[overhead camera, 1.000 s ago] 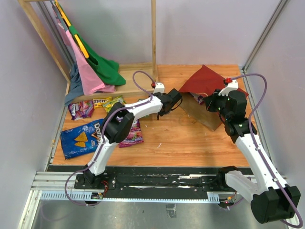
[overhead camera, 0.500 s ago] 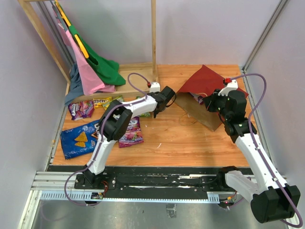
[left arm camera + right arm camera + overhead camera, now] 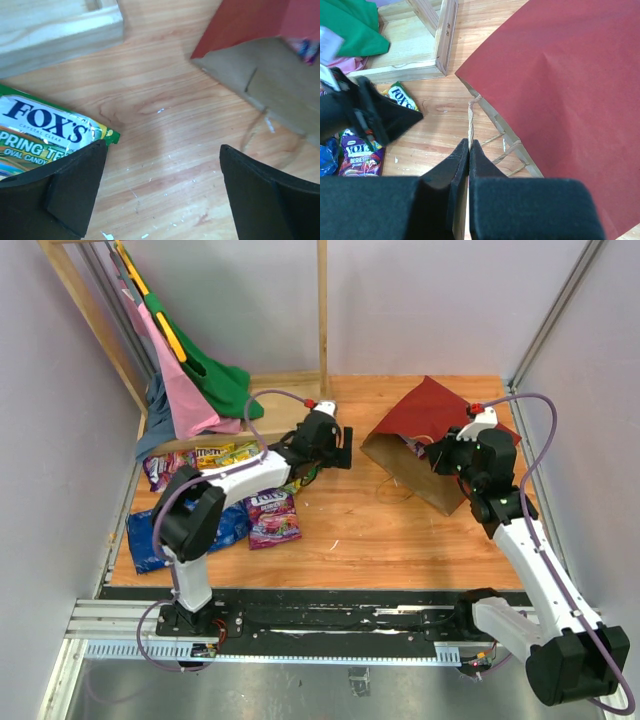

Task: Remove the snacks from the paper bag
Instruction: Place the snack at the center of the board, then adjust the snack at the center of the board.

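The paper bag (image 3: 432,412) lies on its side, dark red outside, its brown mouth facing left; a colourful packet (image 3: 306,48) shows inside. My right gripper (image 3: 469,143) is shut on the bag's string handle (image 3: 470,117). My left gripper (image 3: 161,147) is open over bare wood, left of the bag's mouth. A green Fox's packet (image 3: 47,135) lies beside its left finger. Other snacks lie on the table's left: a purple Fox's pack (image 3: 270,516), a blue Doritos bag (image 3: 148,542) partly under the left arm, a purple packet (image 3: 168,469) and a yellow M&M's pack (image 3: 214,452).
A wooden rack (image 3: 322,320) stands at the back left on a wooden base (image 3: 415,62). Pink (image 3: 175,390) and green (image 3: 222,385) cloths hang from it. Grey walls close in the table (image 3: 400,535) on three sides.
My left gripper rose a little and opened. The right gripper kept its hold.
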Robot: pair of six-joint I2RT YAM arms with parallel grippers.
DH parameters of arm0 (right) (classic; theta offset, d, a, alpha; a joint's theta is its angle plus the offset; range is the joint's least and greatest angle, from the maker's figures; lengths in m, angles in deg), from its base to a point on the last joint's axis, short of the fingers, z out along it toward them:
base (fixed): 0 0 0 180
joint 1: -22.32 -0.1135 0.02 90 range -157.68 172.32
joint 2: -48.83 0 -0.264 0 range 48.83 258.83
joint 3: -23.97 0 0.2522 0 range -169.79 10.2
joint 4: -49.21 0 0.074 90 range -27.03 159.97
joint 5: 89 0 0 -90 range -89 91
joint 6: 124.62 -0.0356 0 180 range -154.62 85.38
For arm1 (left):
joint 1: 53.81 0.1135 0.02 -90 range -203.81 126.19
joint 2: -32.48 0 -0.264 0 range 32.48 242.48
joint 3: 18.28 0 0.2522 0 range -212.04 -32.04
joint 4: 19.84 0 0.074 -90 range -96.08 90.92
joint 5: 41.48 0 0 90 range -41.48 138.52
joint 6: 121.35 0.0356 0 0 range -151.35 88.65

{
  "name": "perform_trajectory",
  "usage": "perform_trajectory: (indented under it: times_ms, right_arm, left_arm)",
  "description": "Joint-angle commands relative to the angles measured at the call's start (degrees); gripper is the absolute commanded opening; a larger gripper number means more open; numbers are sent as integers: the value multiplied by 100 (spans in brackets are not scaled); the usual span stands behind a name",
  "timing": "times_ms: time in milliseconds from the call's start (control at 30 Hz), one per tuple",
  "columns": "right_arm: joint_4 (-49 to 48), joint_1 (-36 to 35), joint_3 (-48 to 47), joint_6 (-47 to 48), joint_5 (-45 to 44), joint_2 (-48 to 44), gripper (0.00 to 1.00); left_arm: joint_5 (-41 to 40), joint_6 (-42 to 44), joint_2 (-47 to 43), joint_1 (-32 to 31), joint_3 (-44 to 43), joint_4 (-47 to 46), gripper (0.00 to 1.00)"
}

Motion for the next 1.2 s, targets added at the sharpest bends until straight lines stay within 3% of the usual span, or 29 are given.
perform_trajectory:
  times_ms: [0, 100, 167, 200, 400, 533, 667, 967, 1167]
  right_arm:
    - [-139, 58, 40, 76, 112, 6, 2]
    - [-135, 55, 39, 73, 131, 4, 2]
    - [-137, 54, 44, 68, 135, 4, 2]
    - [-146, 59, 52, 63, 146, 8, 2]
    - [-182, 53, 52, 33, 211, 52, 1]
    - [-175, 59, 51, 45, 216, 49, 1]
    - [-174, 54, 61, 54, 196, 60, 1]
    - [-167, 56, 46, 52, 217, 66, 1]
    - [-166, 53, 59, 38, 239, 48, 1]
  left_arm:
    - [1317, 136, -761, 554, 603, -963, 92]
    - [2017, -143, -1054, 1011, 1055, -1387, 49]
    - [2146, -291, -1121, 1276, 1277, -1481, 30]
    - [2181, -344, -1139, 1397, 1407, -1521, 27]
    - [1964, -695, -1017, 1756, 1839, -1768, 25]
    - [1554, -957, -816, 1849, 1938, -1727, 15]
    - [1258, -1226, -797, 1850, 2332, -2028, 15]
    - [2054, -1908, -349, 1849, 2891, -2869, 16]
    - [2077, -1688, -175, 1853, 2738, -2770, 16]
